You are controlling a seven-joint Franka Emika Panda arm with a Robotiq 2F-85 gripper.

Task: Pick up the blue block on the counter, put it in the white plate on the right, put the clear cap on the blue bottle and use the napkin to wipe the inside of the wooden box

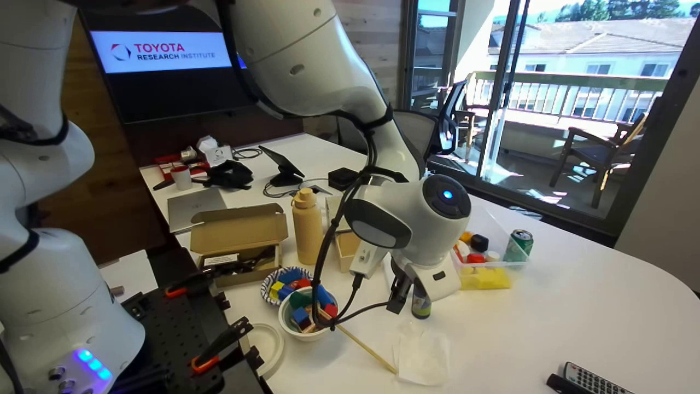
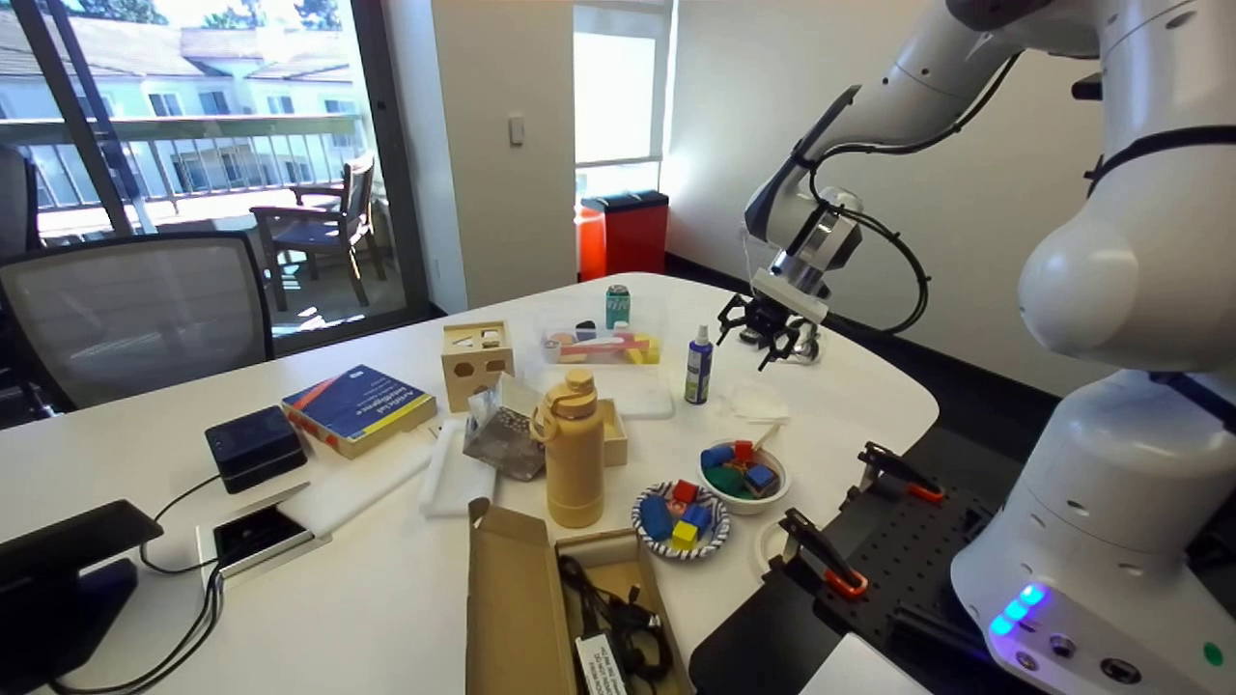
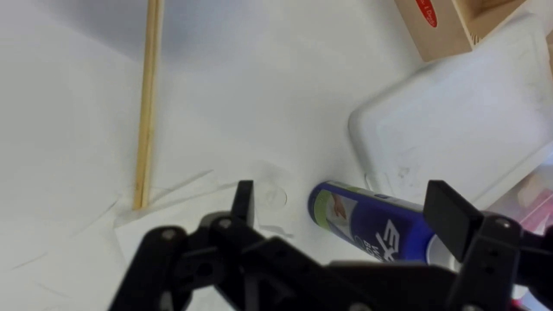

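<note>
My gripper is open and empty, above the table. The blue bottle shows between its fingers in the wrist view, not held. It stands upright in an exterior view; a finger hides part of its pale top. The clear cap is a faint ring on the table beside the white napkin. Blue blocks lie in a white bowl and a patterned bowl; I see none loose. The white plate lies at the table edge, partly behind a clamp. An open wooden box stands behind the yellow bottle.
Chopsticks lie by the napkin. A tall yellow bottle, a wooden shape sorter, a flat white tray and an open cardboard box stand around. A clear bin and green can are farther off. A remote lies in front.
</note>
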